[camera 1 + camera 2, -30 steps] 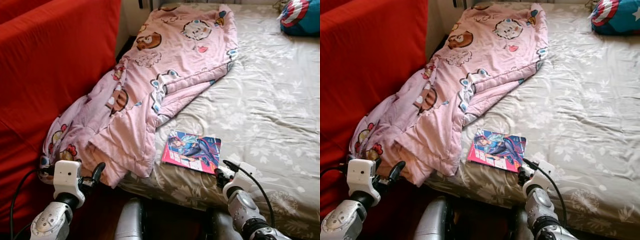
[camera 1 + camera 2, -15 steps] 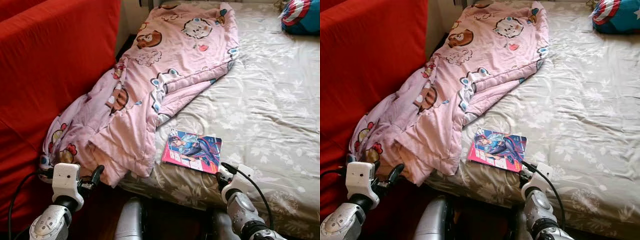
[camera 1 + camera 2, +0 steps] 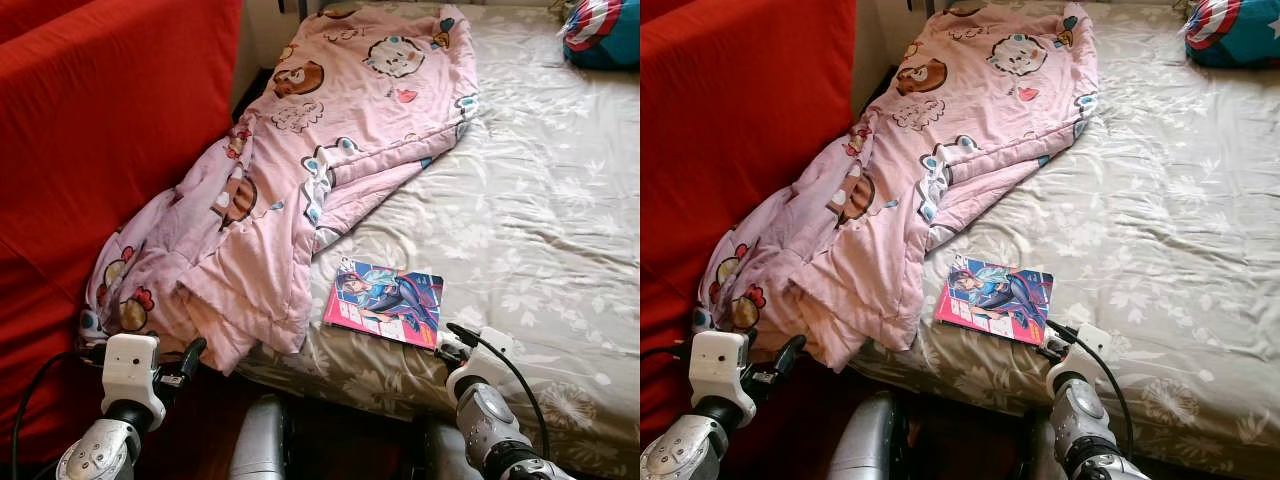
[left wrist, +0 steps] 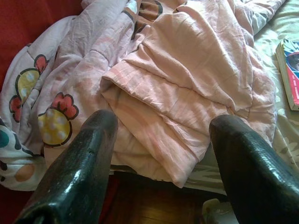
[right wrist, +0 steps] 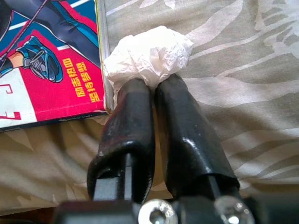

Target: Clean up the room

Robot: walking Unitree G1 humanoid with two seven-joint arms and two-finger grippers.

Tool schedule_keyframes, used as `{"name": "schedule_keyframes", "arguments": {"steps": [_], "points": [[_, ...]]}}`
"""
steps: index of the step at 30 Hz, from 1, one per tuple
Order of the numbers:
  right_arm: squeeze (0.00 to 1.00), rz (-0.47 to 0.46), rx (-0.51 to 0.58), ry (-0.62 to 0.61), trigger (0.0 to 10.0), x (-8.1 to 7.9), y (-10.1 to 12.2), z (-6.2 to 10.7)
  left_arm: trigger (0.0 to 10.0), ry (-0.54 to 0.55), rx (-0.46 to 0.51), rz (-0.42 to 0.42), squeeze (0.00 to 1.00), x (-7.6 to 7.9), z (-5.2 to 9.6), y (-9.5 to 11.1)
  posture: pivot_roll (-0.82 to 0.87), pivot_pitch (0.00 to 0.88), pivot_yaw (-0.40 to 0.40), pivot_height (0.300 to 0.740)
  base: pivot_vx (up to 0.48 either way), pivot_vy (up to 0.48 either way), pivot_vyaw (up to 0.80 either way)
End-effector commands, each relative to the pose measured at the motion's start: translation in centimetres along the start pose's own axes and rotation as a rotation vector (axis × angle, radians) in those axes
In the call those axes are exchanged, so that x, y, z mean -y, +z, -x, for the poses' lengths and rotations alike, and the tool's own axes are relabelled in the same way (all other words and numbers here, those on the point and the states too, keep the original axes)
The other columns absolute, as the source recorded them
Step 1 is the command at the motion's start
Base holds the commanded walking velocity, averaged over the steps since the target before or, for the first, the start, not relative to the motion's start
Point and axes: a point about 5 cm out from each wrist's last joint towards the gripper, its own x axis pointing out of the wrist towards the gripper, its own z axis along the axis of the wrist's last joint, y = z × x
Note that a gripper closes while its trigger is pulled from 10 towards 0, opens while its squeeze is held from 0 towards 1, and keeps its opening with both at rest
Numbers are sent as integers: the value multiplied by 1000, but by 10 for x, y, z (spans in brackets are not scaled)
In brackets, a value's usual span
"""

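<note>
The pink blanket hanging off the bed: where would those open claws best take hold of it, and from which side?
Probably at the folded corner of the pink blanket that droops over the bed's near edge. There the cloth bunches into a thick lip with free space beneath. The left gripper, fingers spread, already faces it, so coming straight in from the robot's side looks simplest. The right gripper is busy pinching a crumpled tissue.

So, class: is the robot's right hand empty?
No: the right hand is shut on a crumpled white tissue, beside the comic book on the bed.
</note>
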Motion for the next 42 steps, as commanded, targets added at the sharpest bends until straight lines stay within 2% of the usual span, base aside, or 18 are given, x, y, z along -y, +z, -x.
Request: {"name": "schedule_keyframes", "arguments": {"steps": [1,5,11,12,13,16,18,21,24,25,29,32,34,38,42], "points": [[0,2,-28,-9,0,2,-10,3,10000,12,-12,-12,0,-3,4,-2,261,192,71,613,0,0,0],[0,20,-36,-12,0,4,-13,4,10000,0,-26,-32,0,0,5,-7,269,177,72,613,0,0,0],[0,7,-1,-11,0,6,-14,6,10000,39,-78,-38,0,-3,9,-28,259,129,57,613,0,0,0],[0,-14,29,-6,0,8,-11,6,10000,56,-100,-36,0,-5,8,-36,245,104,48,613,0,0,0],[0,-11,48,2,0,9,-8,6,10000,65,-128,-41,0,-6,6,-47,234,85,42,613,0,0,0],[0,7,77,15,0,10,-6,7,10000,79,-167,-47,0,-7,7,-60,216,58,36,613,0,0,0],[0,9,116,27,0,15,-5,9,10000,96,-226,-40,0,-7,7,-79,176,11,30,613,0,0,0],[0,-3,146,19,0,24,-9,14,10000,102,-287,-26,0,-2,5,-97,147,0,27,613,0,0,0],[0,3,136,8,314,29,-15,17,10000,105,-317,-18,0,1,1,-105,127,0,25,613,0,0,0],[0,10,114,10,10000,31,-21,19,10000,104,-329,-14,0,3,-1,-109,110,0,24,613,0,0,0],[0,60,58,10,10000,39,-38,27,10000,111,-363,11,0,9,-8,-120,82,0,14,613,0,0,0],[0,75,-32,-43,10000,58,-60,39,10000,134,-399,39,0,15,-12,-130,66,0,3,613,0,0,0],[0,84,-73,-58,10000,63,-69,43,10000,141,-421,48,0,17,-11,-134,61,0,-3,613,0,0,0],[0,96,-128,-62,10000,69,-83,51,10000,167,-470,71,0,18,-8,-142,56,0,-7,613,0,0,0],[0,106,-168,-71,10000,69,-89,52,10000,180,-500,86,0,19,-8,-147,47,0,-6,633,0,0,0]]}}
